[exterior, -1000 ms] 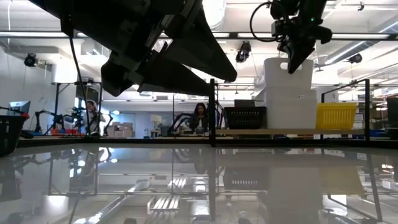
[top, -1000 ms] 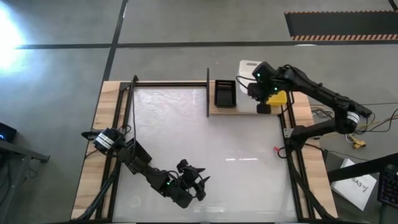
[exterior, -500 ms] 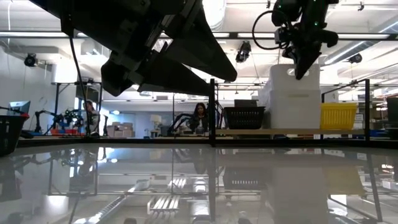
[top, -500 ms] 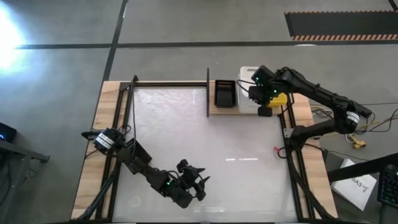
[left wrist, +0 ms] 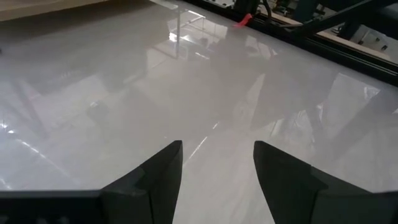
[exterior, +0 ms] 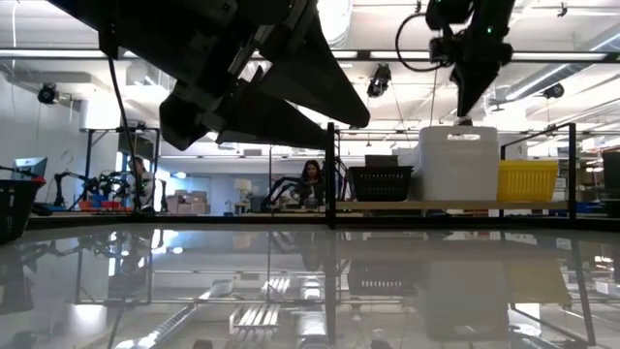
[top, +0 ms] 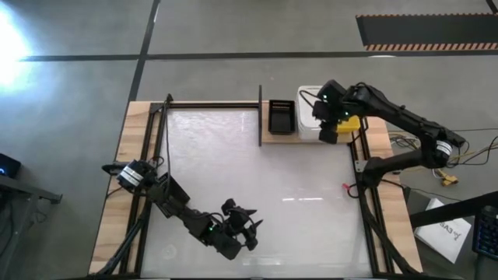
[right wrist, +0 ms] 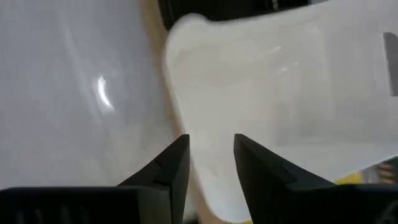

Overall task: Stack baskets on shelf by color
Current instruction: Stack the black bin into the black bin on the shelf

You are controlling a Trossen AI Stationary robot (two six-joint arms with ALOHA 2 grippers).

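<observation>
High view: my R gripper [top: 328, 128] sits over the shelf [top: 268, 138], at the near edge of the white stack [top: 307, 117]. Half a sec ago it was a touch farther back over the stack; a sec ago the white basket hung out past the shelf's back edge. Black basket [top: 281, 117] is on the shelf just beside the whites, at the shelf's left end; yellow basket [top: 352, 122] is at the shelf's far right end, partly under my arm. L gripper [top: 245, 225] waits well away from the shelf, near the table's front edge.

Low view: big change here. A sec ago the white one was sticking up out of the stack, half a sec ago it was coming down, now the stack reads as one low block on the shelf, so I judge it's nested. R gripper is right at the stack's top rim.

L wrist view: my L fingers [left wrist: 155, 174] are part open, nothing btwn them, bare table ahead.

R wrist view: white basket fills the view w/ its wall close in front of me. My grip has let go.

Whites look done; next job prob. is lifting clear w/o dragging the top one
</observation>
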